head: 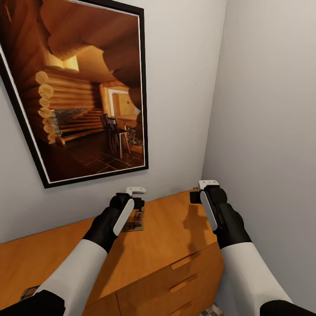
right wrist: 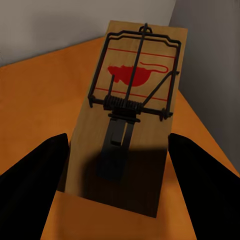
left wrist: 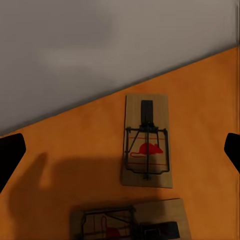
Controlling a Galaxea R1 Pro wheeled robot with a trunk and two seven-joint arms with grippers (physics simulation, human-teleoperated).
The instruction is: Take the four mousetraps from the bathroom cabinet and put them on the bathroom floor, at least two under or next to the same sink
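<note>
While both arms reach out over the orange-brown cabinet (head: 166, 245), each tool hangs above its flat top near the back wall. The left tool (head: 137, 198) sits over a pair of mousetraps: from the left wrist view, 1 mousetrap (left wrist: 147, 145) lies flat just off the wall edge, red mouse mark and black wire spring facing up, and a second mousetrap (left wrist: 131, 222) lies crosswise right beside it, partly cut off by the frame. The left tool's fingers (left wrist: 10, 155) show as dark tips well out to either side, so it's spread wide and holding nothing.

Over at the cabinet's far corner, the right tool (head: 202, 189) holds another mousetrap (right wrist: 131, 110), lifted above the surface close to the side wall. Its fingers (right wrist: 35, 185) sit on either side of the board's near end, closed on it.

A 4th trap (head: 29, 292) peeks out at the near edge of the cabinet top, by the left arm's sleeve. Drawer fronts with bar handles (head: 183, 283) face the robot, and a framed log-cabin picture (head: 74, 87) hangs on the wall above. A sliver of patterned bathroom floor (head: 215, 310) shows beside the cabinet.
</note>
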